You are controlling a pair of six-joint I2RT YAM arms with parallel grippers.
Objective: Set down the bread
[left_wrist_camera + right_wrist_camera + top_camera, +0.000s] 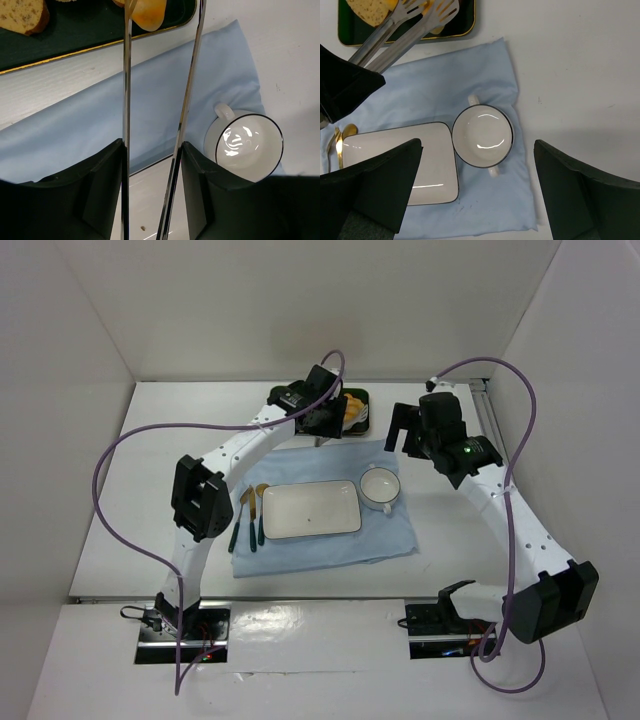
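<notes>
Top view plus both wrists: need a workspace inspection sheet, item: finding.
Surface: white table, blue cloth spread in the middle.
Job's things: bread over the dark tray at the far edge, between the blades of the tongs; cannot tell if it is lifted.
Clutter: empty plate, empty cup right of it, cutlery left of it, all on the cloth; toast slice on the tray.
Grippers: left gripper part open, holding the tongs; right gripper open, empty, above the cup.
Cables: a purple cable loops off each arm, neither on the cloth.
Surroundings: plain white walls.
</notes>
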